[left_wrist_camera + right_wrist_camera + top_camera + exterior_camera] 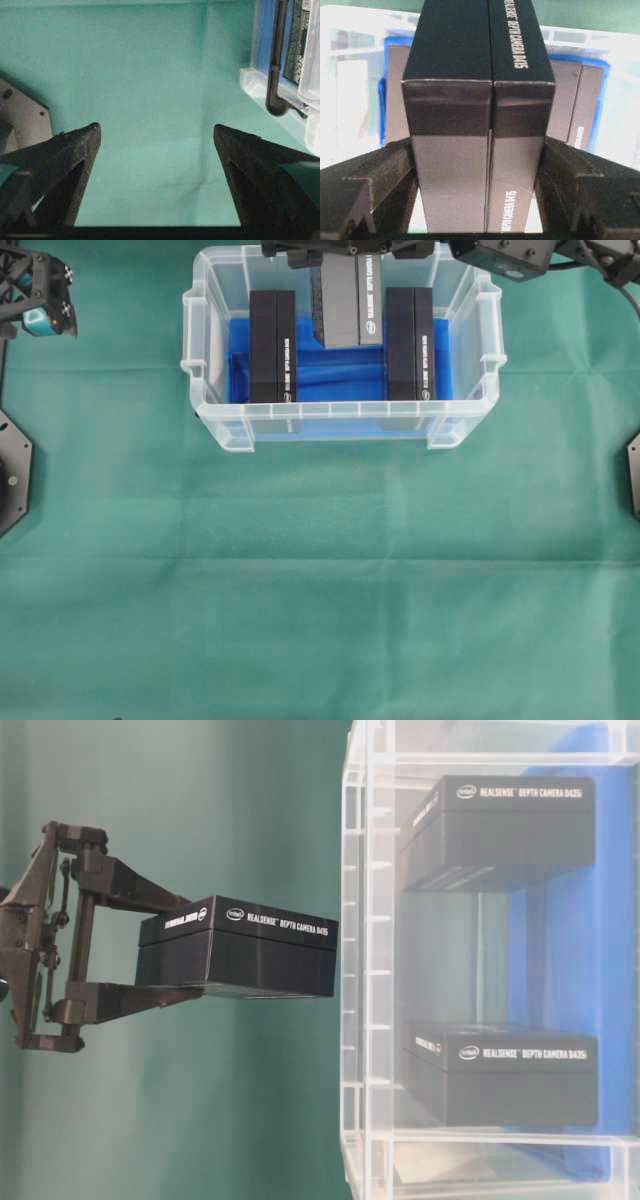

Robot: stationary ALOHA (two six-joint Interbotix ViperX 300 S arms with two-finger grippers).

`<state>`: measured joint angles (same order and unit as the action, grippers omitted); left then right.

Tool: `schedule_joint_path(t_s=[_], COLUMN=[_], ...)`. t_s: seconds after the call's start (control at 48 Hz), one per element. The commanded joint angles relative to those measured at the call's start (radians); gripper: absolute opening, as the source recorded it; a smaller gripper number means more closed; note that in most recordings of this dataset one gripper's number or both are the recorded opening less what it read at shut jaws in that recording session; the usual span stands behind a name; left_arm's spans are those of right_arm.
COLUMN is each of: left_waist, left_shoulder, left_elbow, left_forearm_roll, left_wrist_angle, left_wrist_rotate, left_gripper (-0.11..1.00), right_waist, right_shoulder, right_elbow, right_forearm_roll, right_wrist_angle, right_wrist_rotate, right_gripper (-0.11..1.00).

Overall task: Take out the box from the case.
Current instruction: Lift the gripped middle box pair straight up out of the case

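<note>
Right gripper (480, 200) clamps the black rectangular cardboard box (240, 960) above the clear plastic case (215, 430); left gripper (157, 150) gapes empty. Slip risk: thin side grip.

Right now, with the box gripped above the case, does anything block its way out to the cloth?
Nothing visible does. The right gripper holds the box lifted clear of the case, apart from the two boxes still inside.

**Lighting and picture quality**

Even, bright, diffuse light throughout; shadows on the green cloth (320, 590) faint. Soft glare whitens the clear case (350, 60) in the right wrist view, background there out of focus. Left wrist view slightly soft, fingers (60, 165) dark, underexposed.
</note>
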<state>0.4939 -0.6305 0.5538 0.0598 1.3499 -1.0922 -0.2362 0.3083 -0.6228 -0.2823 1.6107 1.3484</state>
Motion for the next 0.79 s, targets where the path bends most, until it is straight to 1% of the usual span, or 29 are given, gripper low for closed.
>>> schedule_joint_path(t_s=[0.0,0.375,0.521,0.77], left_waist=[0.003,0.003,0.003,0.003], left_shoulder=[-0.003,-0.008,-0.006,-0.006], left_elbow=[-0.015,-0.012,-0.011,-0.012], left_forearm_roll=[0.003,0.003,0.003,0.003], left_wrist_angle=[-0.003,-0.003,-0.003,-0.003], left_wrist_rotate=[-0.002,-0.002,-0.002,-0.002], left_gripper=[0.99,0.99,0.99,0.99], right_waist=[0.000,0.009,0.032,0.092], right_shoulder=[-0.057,-0.057,-0.057,-0.057], right_elbow=[-0.029,-0.041,-0.046,-0.049], right_forearm_roll=[-0.008,-0.008,-0.008,-0.015], right_wrist_angle=[-0.002,0.000,0.015,0.052], right_wrist_rotate=[-0.003,0.000,0.005,0.038], right_gripper=[0.68,0.68,0.68,0.68])
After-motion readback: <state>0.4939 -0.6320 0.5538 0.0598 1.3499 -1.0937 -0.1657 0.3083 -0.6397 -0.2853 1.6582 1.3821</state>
